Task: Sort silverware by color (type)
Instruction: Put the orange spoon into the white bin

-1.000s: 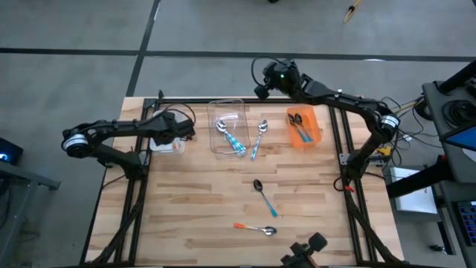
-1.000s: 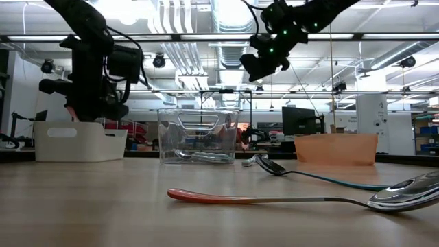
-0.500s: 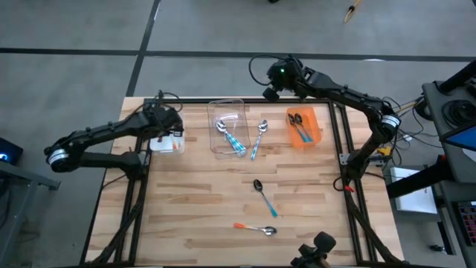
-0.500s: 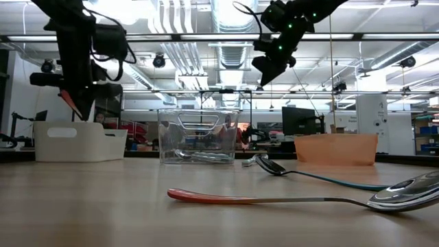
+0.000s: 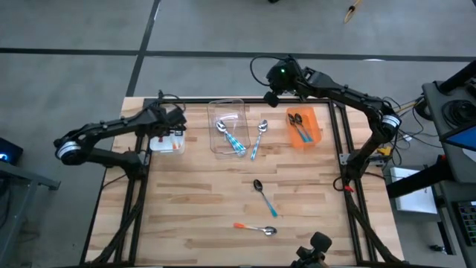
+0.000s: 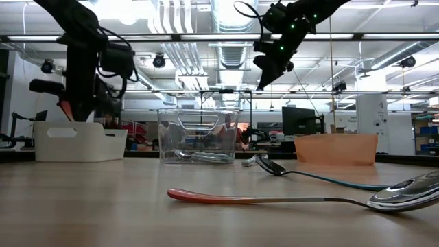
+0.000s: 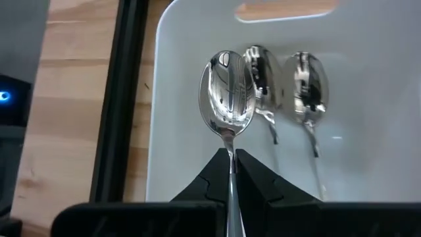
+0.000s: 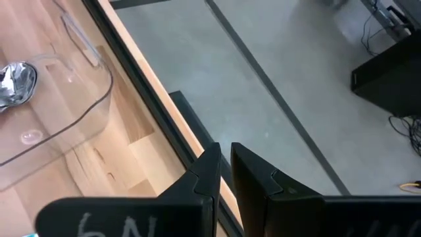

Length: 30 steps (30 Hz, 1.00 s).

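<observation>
left end effector (image 7: 229, 164) shifted over white bin (image 7: 368, 99), right arm nearly still

Wood-plank tabletop (image 5: 193, 193): white bin (image 5: 168, 141) near the far-left corner, clear bin (image 5: 227, 126) and orange bin (image 5: 304, 126) along the far edge, blue-handled spoon (image 5: 258, 138) between them, teal-handled spoon (image 5: 263, 196) mid-table, orange-handled spoon (image 5: 255, 228) near the front edge.
</observation>
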Tool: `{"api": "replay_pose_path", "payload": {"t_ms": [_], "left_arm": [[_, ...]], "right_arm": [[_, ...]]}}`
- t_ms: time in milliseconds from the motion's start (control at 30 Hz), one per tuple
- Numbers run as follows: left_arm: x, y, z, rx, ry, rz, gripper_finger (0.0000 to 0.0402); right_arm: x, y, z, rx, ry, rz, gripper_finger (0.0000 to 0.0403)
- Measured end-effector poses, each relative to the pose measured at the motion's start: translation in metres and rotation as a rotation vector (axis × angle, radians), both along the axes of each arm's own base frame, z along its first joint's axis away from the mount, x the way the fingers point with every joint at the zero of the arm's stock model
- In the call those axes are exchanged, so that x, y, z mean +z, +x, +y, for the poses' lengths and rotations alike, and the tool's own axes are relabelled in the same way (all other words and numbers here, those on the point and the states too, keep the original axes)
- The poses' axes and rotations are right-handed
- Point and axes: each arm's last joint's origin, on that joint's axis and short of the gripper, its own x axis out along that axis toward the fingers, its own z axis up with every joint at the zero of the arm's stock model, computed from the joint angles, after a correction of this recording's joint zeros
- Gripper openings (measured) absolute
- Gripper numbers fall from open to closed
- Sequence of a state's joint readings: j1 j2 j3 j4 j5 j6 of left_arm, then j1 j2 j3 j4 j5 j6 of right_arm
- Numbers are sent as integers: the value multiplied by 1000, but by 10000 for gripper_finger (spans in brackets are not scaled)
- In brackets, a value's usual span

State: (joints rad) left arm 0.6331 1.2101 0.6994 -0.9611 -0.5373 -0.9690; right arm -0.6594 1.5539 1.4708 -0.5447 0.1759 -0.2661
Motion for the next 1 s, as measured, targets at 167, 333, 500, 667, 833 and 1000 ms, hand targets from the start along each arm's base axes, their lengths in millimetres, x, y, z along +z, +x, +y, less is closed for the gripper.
{"api": "replay_pose_path", "payload": {"t_ms": [167,333,500,667,833,1000], "left_arm": [[-7,3,3,29,11,38,0],[-12,7,7,43,36,58,0],[-17,10,9,42,27,71,0],[-22,11,10,41,14,90,0],[-25,13,11,40,6,101,0],[-28,14,12,43,1,111,11]], "right_arm": [[0,0,0,1,0,-1,27],[0,0,0,1,0,-1,27],[0,0,0,1,0,-1,27],[0,0,0,1,0,-1,27],[0,0,0,0,1,0,27],[0,0,0,1,1,0,27]]}}
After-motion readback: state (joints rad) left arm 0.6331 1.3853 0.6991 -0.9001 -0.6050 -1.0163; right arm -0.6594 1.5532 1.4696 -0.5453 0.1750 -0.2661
